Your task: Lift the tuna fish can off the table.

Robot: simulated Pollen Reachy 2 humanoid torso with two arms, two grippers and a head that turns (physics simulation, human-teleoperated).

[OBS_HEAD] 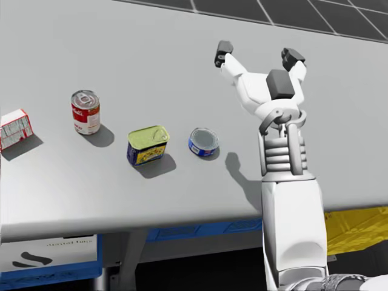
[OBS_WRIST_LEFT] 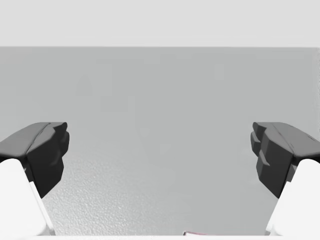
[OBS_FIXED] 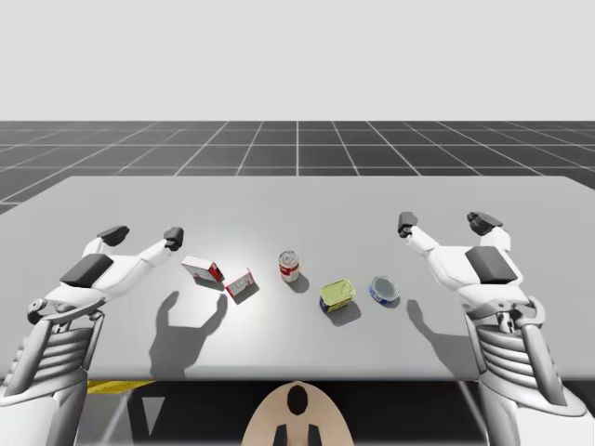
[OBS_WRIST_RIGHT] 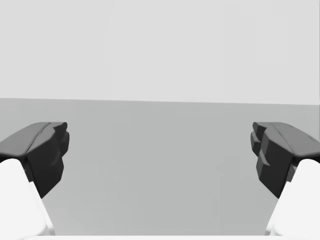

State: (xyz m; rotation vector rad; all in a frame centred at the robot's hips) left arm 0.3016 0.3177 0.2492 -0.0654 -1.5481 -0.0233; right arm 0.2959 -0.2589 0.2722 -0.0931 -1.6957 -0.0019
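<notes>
Right gripper [OBS_FIXED: 445, 223] hung spread near the tuna can [OBS_FIXED: 384, 290] on the table [OBS_FIXED: 297, 200]; left gripper [OBS_FIXED: 143, 236] was spread too.

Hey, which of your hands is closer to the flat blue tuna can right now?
Right. My right hand hovers open just beyond the tuna can, a little to its right. My left hand, also open, is far off on the can's other side.

Wide grey matte table [OBS_FIXED: 297, 200], evenly lit, soft shadows. Past its far edge, a dark gridded floor [OBS_FIXED: 297, 144] and a plain pale backdrop [OBS_FIXED: 297, 56]. Under the near edge, a blue shape [OBS_HEAD: 200, 229] and a yellow shape [OBS_HEAD: 357, 224], possibly bins.
</notes>
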